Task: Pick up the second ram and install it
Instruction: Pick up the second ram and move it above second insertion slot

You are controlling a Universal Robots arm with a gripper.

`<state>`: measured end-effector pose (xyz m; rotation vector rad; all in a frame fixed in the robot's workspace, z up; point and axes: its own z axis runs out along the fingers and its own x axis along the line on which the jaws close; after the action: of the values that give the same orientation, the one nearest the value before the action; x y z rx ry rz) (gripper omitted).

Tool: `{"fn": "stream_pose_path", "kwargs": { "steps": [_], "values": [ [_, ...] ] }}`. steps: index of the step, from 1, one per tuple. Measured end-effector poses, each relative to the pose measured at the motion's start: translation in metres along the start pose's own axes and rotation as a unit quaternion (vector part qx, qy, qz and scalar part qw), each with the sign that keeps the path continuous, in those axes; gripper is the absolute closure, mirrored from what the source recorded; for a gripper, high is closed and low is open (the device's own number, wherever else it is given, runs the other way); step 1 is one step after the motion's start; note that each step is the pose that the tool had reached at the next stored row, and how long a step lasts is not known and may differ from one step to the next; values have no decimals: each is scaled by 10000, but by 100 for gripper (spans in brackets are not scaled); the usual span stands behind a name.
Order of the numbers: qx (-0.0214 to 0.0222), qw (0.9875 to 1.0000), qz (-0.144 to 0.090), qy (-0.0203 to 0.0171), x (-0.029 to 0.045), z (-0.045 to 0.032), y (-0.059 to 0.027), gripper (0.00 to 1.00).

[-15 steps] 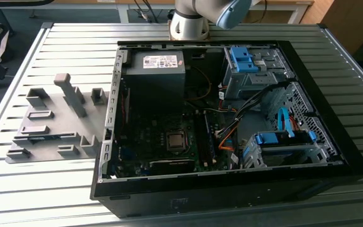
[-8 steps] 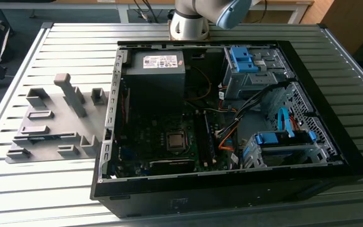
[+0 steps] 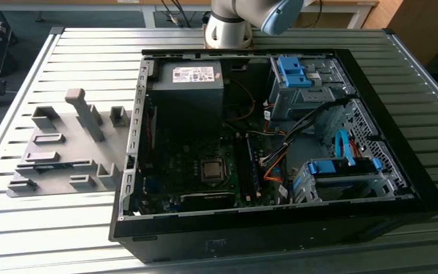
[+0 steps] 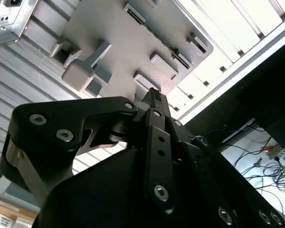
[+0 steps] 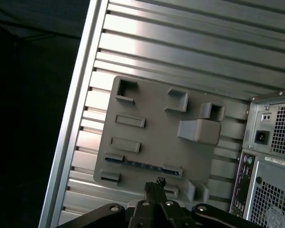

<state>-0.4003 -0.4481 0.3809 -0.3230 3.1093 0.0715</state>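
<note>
The gripper (image 5: 155, 183) hangs over the grey fixture (image 5: 152, 137) in both wrist views. Its fingers are drawn together with nothing between them, and they touch nothing. The second ram (image 5: 143, 165) stands on edge in a long slot of the fixture, well below the fingertips and apart from them.

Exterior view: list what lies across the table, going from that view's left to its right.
Grey fixture plate → power supply → orange cables → blue drive tray.
</note>
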Motion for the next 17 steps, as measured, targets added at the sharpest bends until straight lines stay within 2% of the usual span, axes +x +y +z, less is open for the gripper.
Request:
{"fn": "stream_pose_path", "kwargs": {
  "steps": [5,9,13,17],
  "values": [
    [-8,9992,-399,17,3,3,0,89],
    [-14,9975,-712,31,6,6,1,89],
    [-21,9944,-1055,46,8,9,1,89],
    [-28,9898,-1420,62,8,14,1,89]
  ]
}}
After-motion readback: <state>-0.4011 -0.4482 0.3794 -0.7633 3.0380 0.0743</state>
